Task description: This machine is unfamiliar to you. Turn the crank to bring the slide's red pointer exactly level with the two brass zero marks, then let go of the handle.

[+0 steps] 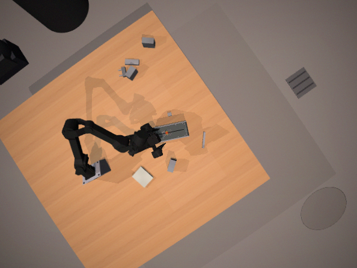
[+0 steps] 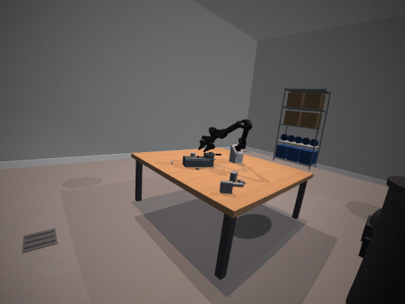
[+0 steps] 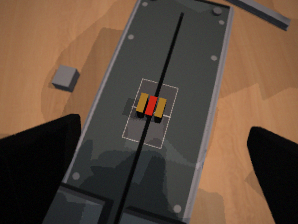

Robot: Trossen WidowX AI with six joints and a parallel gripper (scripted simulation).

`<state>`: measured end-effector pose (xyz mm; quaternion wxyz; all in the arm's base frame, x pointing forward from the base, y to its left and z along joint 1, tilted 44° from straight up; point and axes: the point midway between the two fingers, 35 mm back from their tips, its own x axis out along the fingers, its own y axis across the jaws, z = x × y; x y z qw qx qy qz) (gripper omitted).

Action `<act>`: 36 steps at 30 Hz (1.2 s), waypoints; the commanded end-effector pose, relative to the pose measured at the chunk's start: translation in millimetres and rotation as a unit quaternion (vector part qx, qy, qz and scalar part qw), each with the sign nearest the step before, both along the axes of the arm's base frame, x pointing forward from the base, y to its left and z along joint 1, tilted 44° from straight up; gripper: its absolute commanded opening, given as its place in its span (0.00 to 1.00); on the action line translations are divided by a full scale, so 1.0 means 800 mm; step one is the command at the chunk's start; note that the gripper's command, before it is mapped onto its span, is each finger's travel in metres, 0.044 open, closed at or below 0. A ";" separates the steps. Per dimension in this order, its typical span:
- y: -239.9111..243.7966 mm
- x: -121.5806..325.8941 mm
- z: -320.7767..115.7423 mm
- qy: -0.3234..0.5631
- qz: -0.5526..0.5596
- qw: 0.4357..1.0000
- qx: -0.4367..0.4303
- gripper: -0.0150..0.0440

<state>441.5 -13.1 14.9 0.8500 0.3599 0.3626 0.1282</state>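
Wooden table [image 1: 186, 192] [image 2: 218, 177], crank machine on top

The red pointer [image 1: 166, 133] [image 3: 151, 106] is seen between two brass marks [image 3: 142, 103] [image 3: 160, 108]. The crank, probably stiff, should be gripped by its handle [image 2: 218, 155]. Above the machine [image 1: 183, 129] [image 2: 198, 161] [image 3: 170, 65], the gripper's jaws [image 2: 202, 150] are spread, nothing held.

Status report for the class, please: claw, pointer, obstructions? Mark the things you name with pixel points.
Claw [image 1: 161, 140] [image 2: 202, 150] open, above the machine [image 1: 187, 129] [image 2: 198, 161] [image 3: 112, 107]. Red pointer [image 3: 151, 106] between brass marks [image 3: 142, 103], looks level. Nothing visibly blocking it.

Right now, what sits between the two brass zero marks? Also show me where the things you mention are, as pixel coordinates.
The red pointer [image 3: 151, 106] lies between the brass zero marks [image 3: 142, 103] [image 3: 160, 108], all three roughly in a row across the dark slot [image 3: 172, 45]. The wrist view shows it.
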 end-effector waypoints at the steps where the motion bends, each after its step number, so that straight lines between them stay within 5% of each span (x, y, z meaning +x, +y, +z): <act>1: 0.000 0.000 0.000 0.000 0.000 1.000 0.000 0.87; 15: 0.000 0.000 0.000 0.000 0.000 1.000 0.000 0.25; 33: 0.000 0.000 0.000 0.000 0.000 1.000 0.000 0.25; 36: 0.000 0.000 0.000 0.000 0.000 1.000 0.000 0.39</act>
